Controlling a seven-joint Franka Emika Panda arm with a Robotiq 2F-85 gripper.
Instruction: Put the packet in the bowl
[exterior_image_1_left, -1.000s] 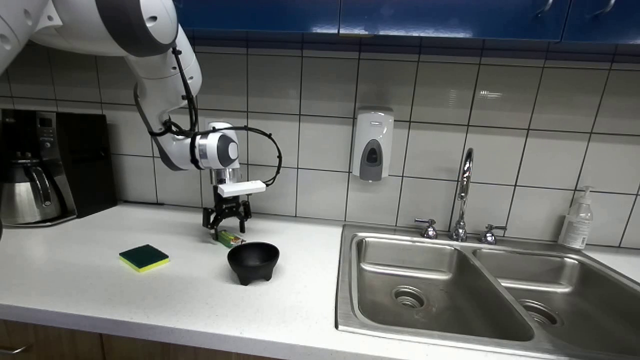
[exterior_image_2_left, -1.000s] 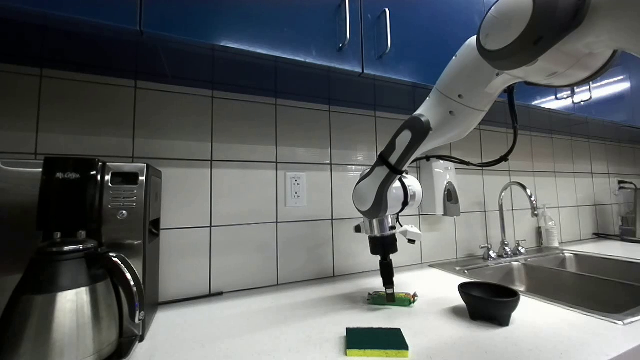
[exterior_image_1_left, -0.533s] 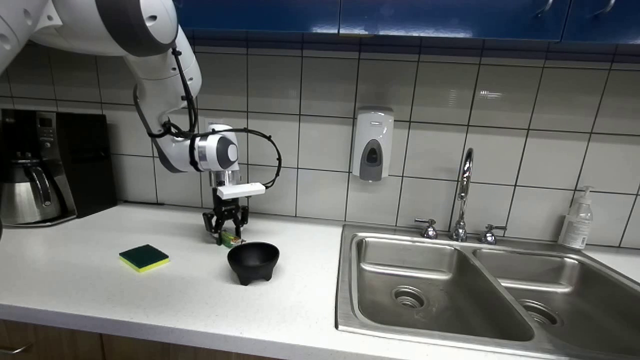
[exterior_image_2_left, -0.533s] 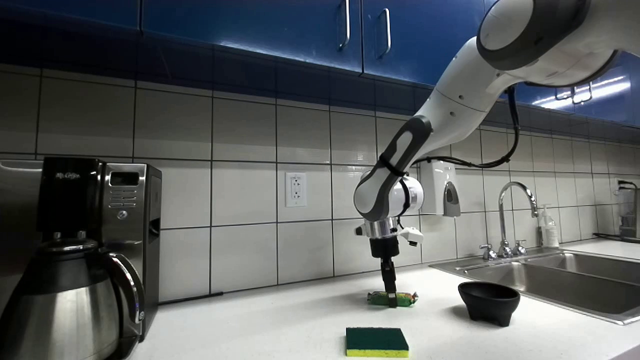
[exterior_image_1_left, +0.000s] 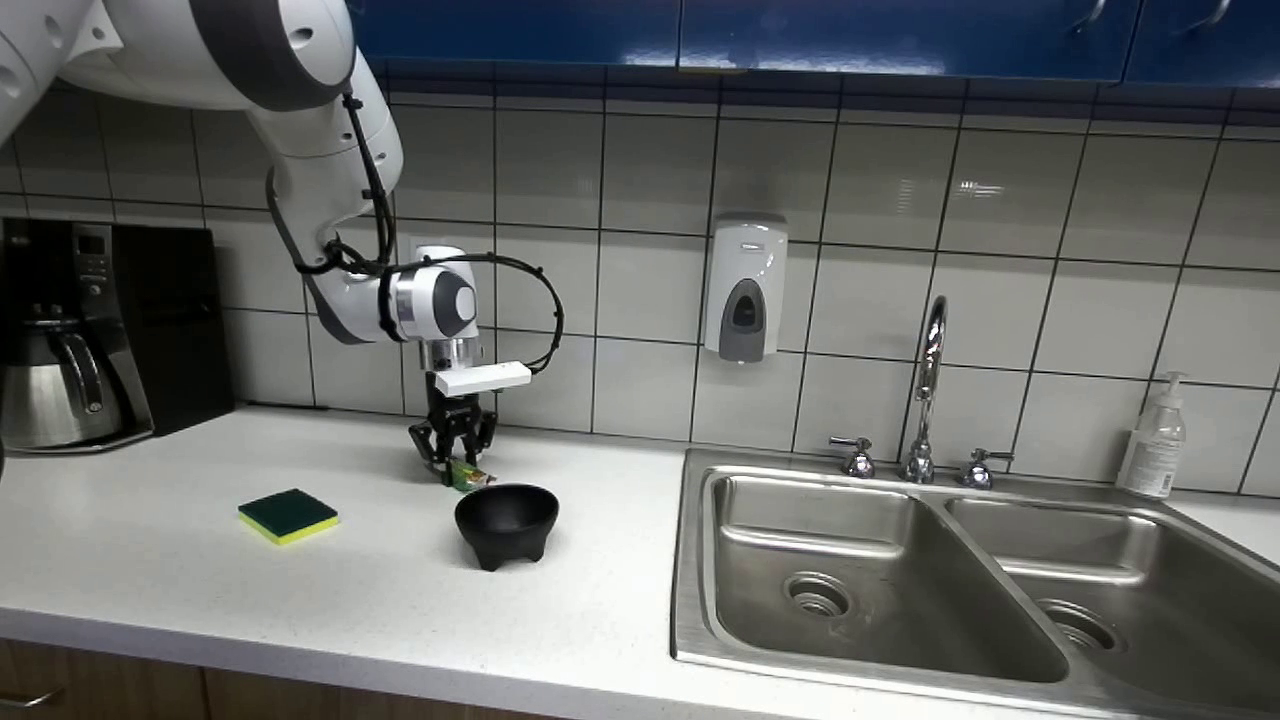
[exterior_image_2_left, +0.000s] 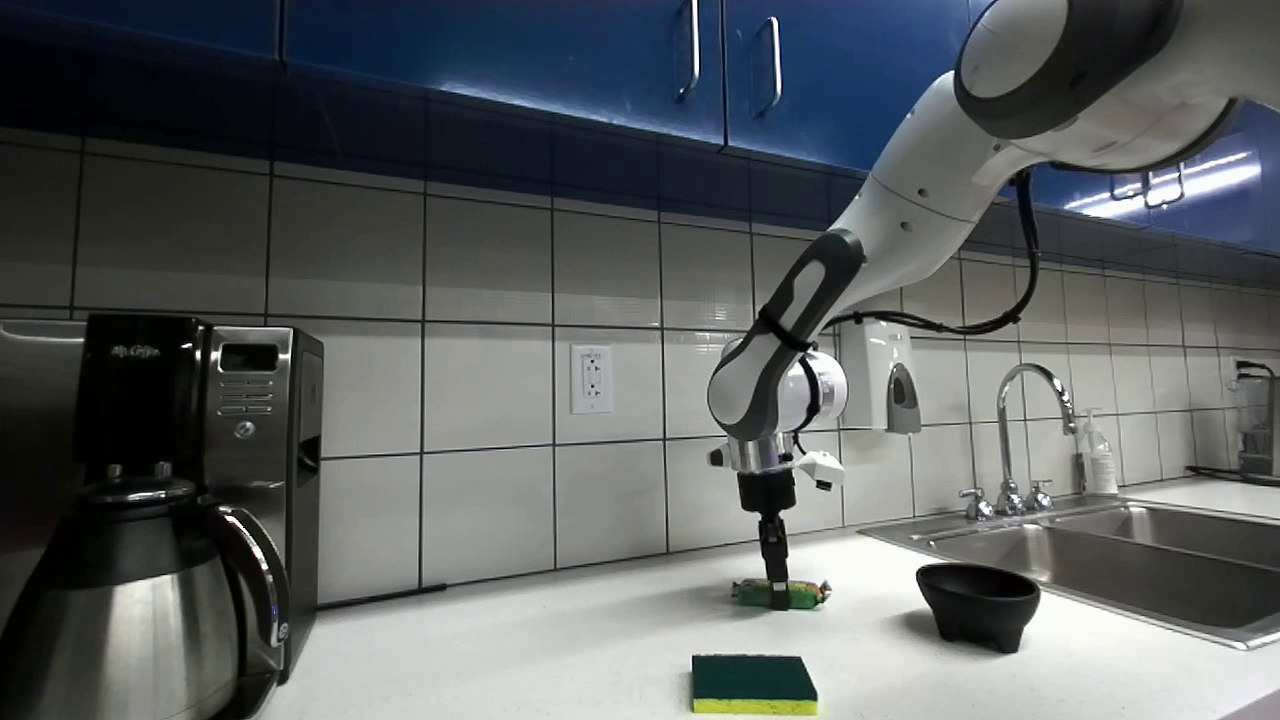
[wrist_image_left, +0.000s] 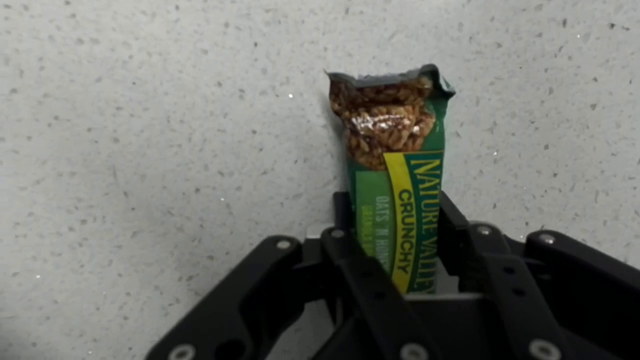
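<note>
Toward the back edge of the white counter (exterior_image_1_left: 350, 610), below the tiled wall (exterior_image_1_left: 650, 390), the packet (wrist_image_left: 395, 125) was caught in the gripper (wrist_image_left: 398, 220), its jaws pinching the two long sides. One end of the packet vanished behind the black linkage in the wrist view, and whether it had cleared the counter I could not tell. Closer to the front edge, near the packet, stood the black bowl (exterior_image_1_left: 507, 530), the floor of its inside too dark to make out. At the lower left corner of an exterior view, the carafe (exterior_image_2_left: 140, 620) of the coffee maker (exterior_image_2_left: 250, 400) was cut off. The packet read NATURE VALLEY, CRUNCHY and, more faintly, OATS 'N HON before the letters ran under the gripper. Mr. Coffee could be read on the coffee maker; print on the pump bottle (exterior_image_1_left: 1155, 450) by the back edge of the sink (exterior_image_1_left: 688, 560) was too small. Half a second before, the jaws had stood wider around the packet; now they had drawn in, and packet and gripper showed slightly higher in both exterior views. The bowl and the sponge (exterior_image_1_left: 289, 513) had stayed put.
</note>
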